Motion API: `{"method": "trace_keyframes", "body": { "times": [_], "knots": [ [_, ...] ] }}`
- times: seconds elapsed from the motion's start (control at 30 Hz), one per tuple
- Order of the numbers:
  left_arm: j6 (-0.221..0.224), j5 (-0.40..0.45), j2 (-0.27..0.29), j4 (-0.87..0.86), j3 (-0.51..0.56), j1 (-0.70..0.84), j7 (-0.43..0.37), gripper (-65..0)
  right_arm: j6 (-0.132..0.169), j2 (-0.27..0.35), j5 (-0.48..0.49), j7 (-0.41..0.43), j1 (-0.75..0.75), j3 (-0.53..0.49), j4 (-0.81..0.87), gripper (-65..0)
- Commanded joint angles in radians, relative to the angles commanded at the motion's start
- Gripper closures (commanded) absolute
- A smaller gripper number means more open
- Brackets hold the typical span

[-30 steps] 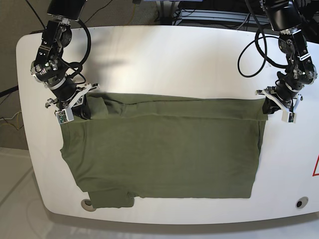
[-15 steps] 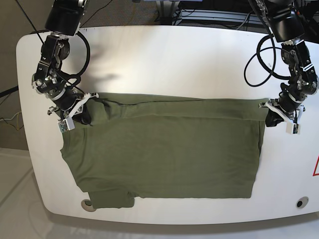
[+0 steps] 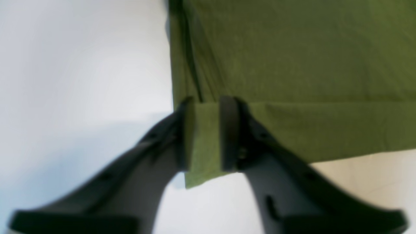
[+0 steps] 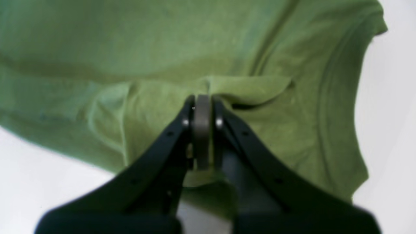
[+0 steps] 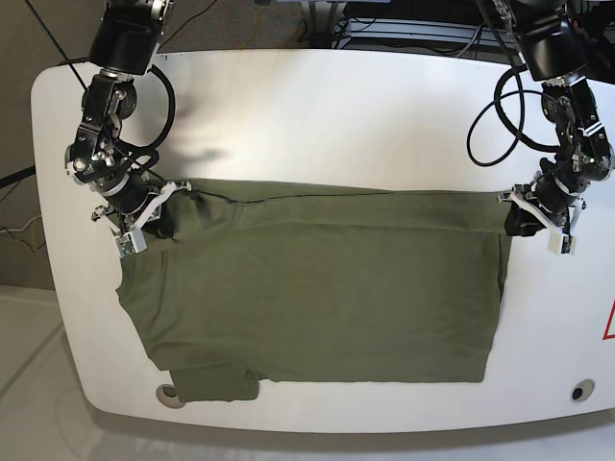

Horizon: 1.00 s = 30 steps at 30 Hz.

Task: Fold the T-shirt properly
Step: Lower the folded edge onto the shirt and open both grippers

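Your right gripper (image 4: 208, 133) seemingly pinched the creased olive T-shirt (image 5: 327, 298); your left gripper (image 3: 208, 136) stood apart-fingered over smooth fabric.

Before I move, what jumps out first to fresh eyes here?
The olive-green T-shirt, spread wide across the white table with a strip folded along its far edge. Then the two black arms at its far corners: the right gripper over bunched cloth, the left gripper at the strip's end.

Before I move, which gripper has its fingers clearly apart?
The left gripper: T-shirt shows in the gap between its fingers, while those of the right gripper nearly meet.
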Motion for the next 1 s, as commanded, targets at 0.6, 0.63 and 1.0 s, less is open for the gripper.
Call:
{"method": "trace_keyframes", "body": {
  "times": [0.6,0.63,1.0],
  "knots": [
    [-0.01,0.013,-0.014,-0.03,0.031,0.002,-0.015,-24.0,0.003,-0.068,-0.234,0.016,-0.028,-0.003,0.038,-19.5],
    [-0.013,0.015,-0.018,-0.009,0.04,0.011,-0.013,-25.3,0.006,-0.072,-0.25,0.018,-0.025,-0.005,0.036,-24.5],
    [-0.021,0.024,-0.057,0.115,0.058,0.095,0.0,-27.0,0.009,-0.03,-0.108,-0.012,-0.015,0.116,0.082,-38.5]
  ]
}}
